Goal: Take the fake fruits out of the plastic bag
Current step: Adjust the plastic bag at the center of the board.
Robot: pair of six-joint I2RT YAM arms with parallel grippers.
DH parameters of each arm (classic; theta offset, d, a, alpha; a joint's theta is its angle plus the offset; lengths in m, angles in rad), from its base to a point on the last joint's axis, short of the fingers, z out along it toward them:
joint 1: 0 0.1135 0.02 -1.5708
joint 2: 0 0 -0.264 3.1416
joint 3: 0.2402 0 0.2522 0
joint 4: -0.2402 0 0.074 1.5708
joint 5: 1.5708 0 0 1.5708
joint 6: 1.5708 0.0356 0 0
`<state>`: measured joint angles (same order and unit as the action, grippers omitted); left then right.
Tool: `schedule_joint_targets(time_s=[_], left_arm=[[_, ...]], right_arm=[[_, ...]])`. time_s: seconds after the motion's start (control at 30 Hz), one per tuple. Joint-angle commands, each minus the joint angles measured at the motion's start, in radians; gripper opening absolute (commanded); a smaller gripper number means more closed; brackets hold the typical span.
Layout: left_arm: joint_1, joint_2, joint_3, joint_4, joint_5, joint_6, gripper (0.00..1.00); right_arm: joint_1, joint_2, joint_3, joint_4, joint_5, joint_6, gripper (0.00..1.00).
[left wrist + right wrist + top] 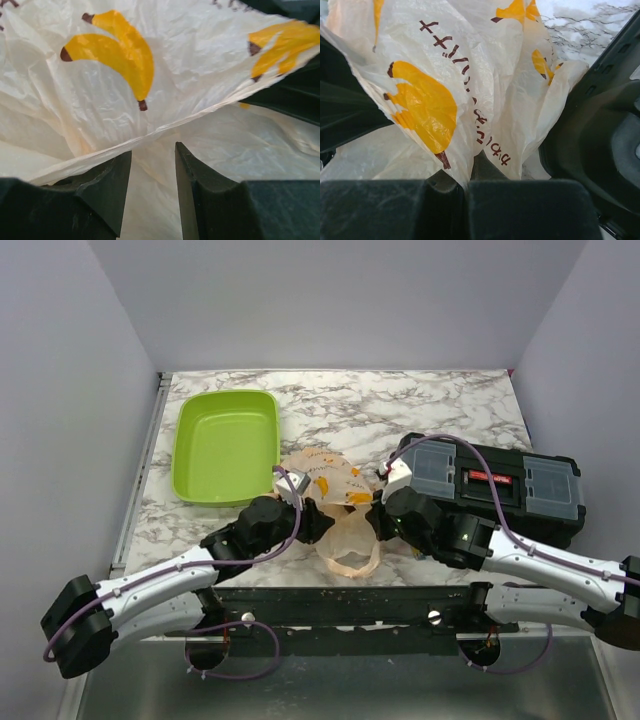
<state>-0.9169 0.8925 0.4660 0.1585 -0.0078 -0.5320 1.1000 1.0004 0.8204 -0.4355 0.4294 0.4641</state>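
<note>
The plastic bag (330, 490), thin peach-beige film with orange fruit prints, lies crumpled at the table's near middle between both arms. The fake fruits are hidden. My left gripper (316, 516) is at the bag's left side. In the left wrist view its fingers (152, 150) stand partly apart, bag film (165, 75) lies in the gap, and the bag's edge drapes over the left finger (107, 182). My right gripper (385, 502) is at the bag's right side. In the right wrist view it (466, 175) is shut, pinching a fold of the bag (470, 75).
A lime-green tray (225, 445) sits at the back left. A black toolbox with a clear lid (500, 485) stands right of the bag, close to the right gripper, and shows as a dark mass (600, 130) in the right wrist view. Marble tabletop (400, 400) lies behind.
</note>
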Motion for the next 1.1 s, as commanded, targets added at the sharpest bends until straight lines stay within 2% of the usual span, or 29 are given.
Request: schedule_joint_targets(time_s=[0.0,0.27,0.43,0.6,0.83,1.0,1.07], left_arm=[[-0.002,0.078,-0.041,0.155,-0.088,-0.02,0.4],[-0.001,0.164,-0.023,0.094,-0.172,-0.117,0.45],[0.008,0.079,0.018,-0.007,-0.16,-0.085,0.51],[0.026,-0.085,0.114,-0.197,-0.01,0.001,0.69],[0.031,-0.307,0.256,-0.461,0.128,0.065,0.86],[0.032,-0.348,0.29,-0.447,0.322,0.026,0.87],[0.032,-0.337,0.267,-0.384,0.403,-0.021,0.87]], right_arm=[[0.003,-0.012,-0.006,0.033,-0.023,-0.005,0.01],[0.004,0.105,0.132,0.021,-0.046,-0.006,0.01],[0.004,0.176,0.195,-0.086,-0.013,-0.009,0.21],[0.004,0.204,0.209,-0.089,-0.013,0.024,0.48],[0.002,0.325,0.346,-0.076,0.085,0.054,0.7],[-0.006,0.458,0.505,-0.13,0.15,0.055,0.73],[-0.011,0.493,0.549,-0.135,0.15,0.043,0.68]])
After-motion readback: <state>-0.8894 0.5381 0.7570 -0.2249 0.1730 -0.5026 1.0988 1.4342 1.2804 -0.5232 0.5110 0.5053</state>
